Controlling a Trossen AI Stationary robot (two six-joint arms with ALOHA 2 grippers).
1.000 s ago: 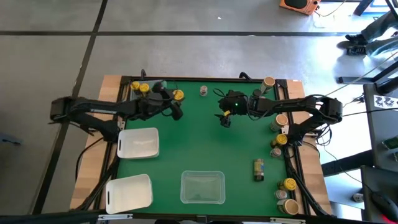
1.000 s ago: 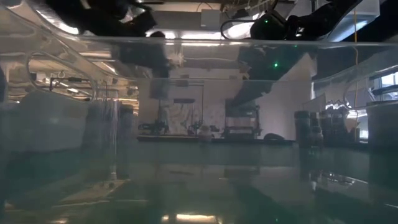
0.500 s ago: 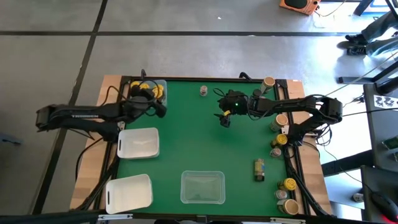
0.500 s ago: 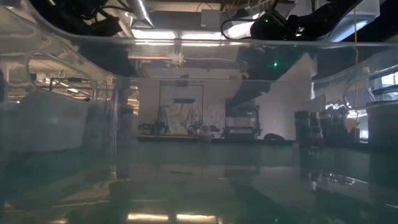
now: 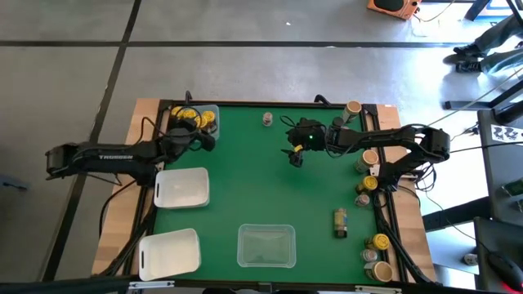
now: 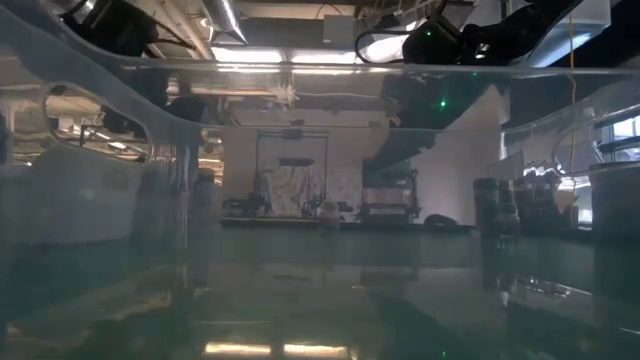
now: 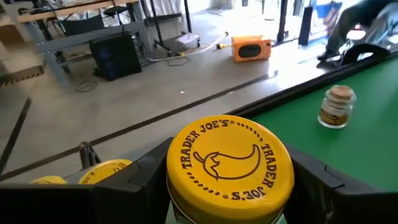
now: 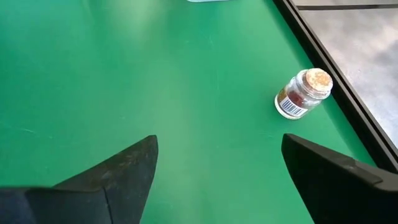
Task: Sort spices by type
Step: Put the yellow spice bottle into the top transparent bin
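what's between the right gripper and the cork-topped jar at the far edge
Only bare green mat. The right wrist view shows the open right gripper and the cork-topped jar with nothing lying between them.

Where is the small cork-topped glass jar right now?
High view: the small cork-topped glass jar stands alone near the green table's far edge, between the left gripper and right gripper.

Yellow jar lid point(image 7: 230, 163), green table point(image 5: 270, 184)
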